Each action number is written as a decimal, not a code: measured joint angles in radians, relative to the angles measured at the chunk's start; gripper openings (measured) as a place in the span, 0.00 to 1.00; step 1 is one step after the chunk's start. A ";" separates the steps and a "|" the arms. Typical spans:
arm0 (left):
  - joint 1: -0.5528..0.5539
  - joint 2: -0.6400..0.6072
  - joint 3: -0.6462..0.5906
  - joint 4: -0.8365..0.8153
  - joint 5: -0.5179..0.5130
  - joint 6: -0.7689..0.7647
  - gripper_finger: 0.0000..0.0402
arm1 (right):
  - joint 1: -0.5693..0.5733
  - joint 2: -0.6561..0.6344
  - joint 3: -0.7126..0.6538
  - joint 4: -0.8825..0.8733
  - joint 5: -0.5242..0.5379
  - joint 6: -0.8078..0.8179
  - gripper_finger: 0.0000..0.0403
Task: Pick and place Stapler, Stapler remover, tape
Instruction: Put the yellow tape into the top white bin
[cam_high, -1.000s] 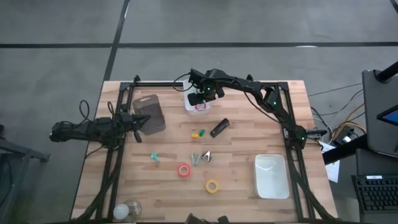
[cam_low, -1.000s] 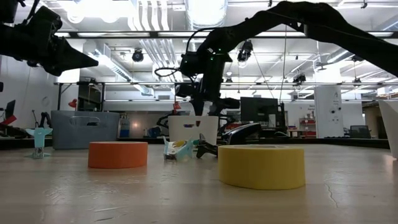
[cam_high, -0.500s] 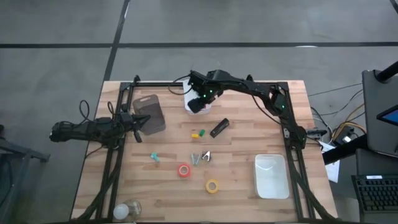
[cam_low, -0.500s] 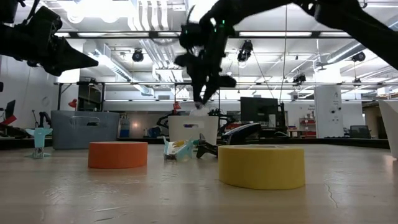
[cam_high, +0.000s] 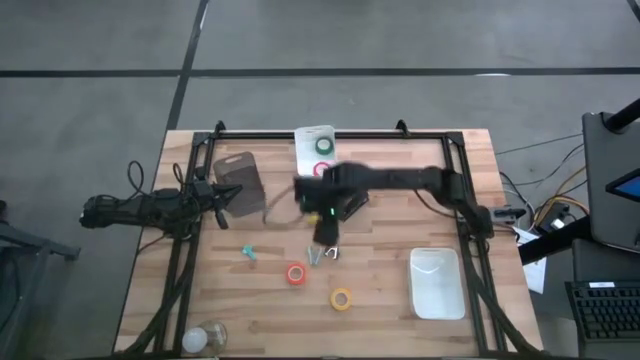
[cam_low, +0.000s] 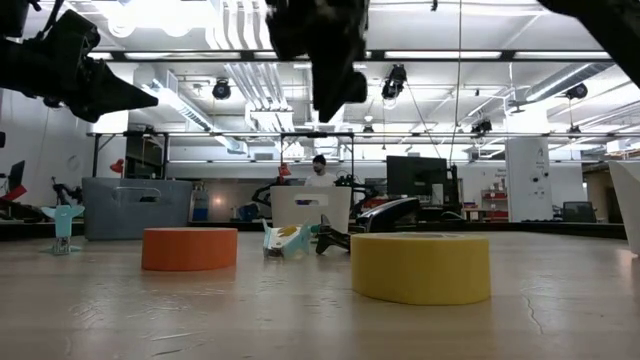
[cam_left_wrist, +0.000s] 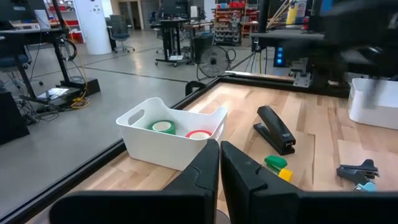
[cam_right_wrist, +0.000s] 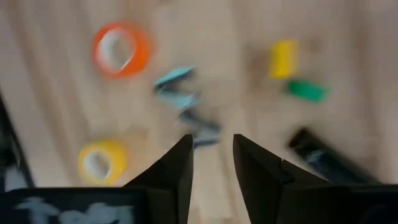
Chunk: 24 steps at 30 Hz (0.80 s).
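Note:
The small black stapler (cam_left_wrist: 275, 129) lies flat mid-table, partly under my right arm in the high view (cam_high: 356, 205). A green roll (cam_high: 323, 146) and a red roll (cam_high: 322, 168) lie in the white bin (cam_high: 303, 150). An orange-red roll (cam_high: 295, 273) and a yellow roll (cam_high: 342, 298) lie flat nearer the near edge. The staple remover (cam_high: 322, 254) lies between them and the stapler. My right gripper (cam_high: 326, 236) hangs open and empty above the staple remover (cam_right_wrist: 186, 106). My left gripper (cam_high: 232, 197) waits shut at the table's left.
A grey box (cam_high: 240, 182) stands beside my left gripper. A white tray (cam_high: 436, 283) sits near the right edge. A small green-and-yellow piece (cam_left_wrist: 275, 165) lies by the stapler and a teal piece (cam_high: 249, 254) left of centre. A black frame (cam_high: 185, 260) borders the table.
My right gripper has risen out of the white bin and swung quickly toward the near edge, and it now hangs over the staple remover at mid-table. The bin stands uncovered with the green and red rolls in it.

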 joint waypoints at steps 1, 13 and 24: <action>0.000 0.000 0.000 0.000 0.000 0.000 0.05 | 0.028 0.000 -0.008 -0.003 -0.003 -0.003 0.26; 0.000 0.000 0.000 0.000 0.000 0.000 0.05 | 0.324 0.002 -0.142 0.038 0.099 0.051 0.31; 0.000 0.000 0.000 0.000 0.000 0.000 0.05 | 0.376 0.002 -0.313 0.238 0.106 0.327 0.39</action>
